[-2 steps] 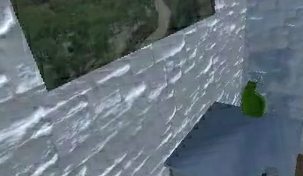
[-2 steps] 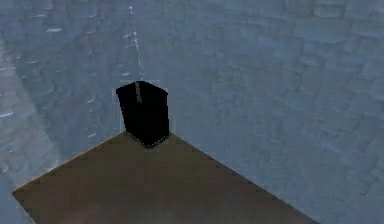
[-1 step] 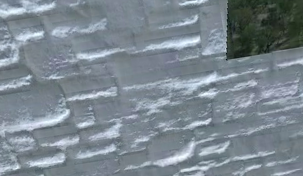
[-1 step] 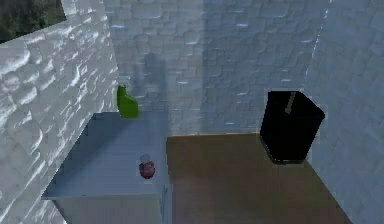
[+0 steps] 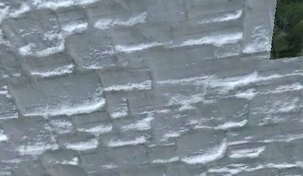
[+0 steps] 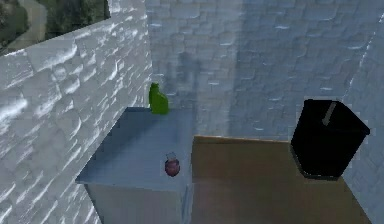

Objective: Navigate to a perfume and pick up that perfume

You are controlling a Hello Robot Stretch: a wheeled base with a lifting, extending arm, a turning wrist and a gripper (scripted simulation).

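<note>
A: What's on the pale grey flat table [image 6: 122, 158]?
B: One small round dark-red bottle [image 6: 171, 166] at its near edge, one green pointed thing [image 6: 158, 99] at its far end.
A: And the gripper?
B: Can't tell.

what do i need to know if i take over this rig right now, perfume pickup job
Robot faces a stone wall close up.
Arm side view: a small dark red bottle, likely the perfume, stands near the front edge of the grey table. A green thing stands at the table's far end, and a black bin is on the floor beside it.
Done: robot is alongside the table.
Left: reach out, grasp the bottle, lift it.
</note>
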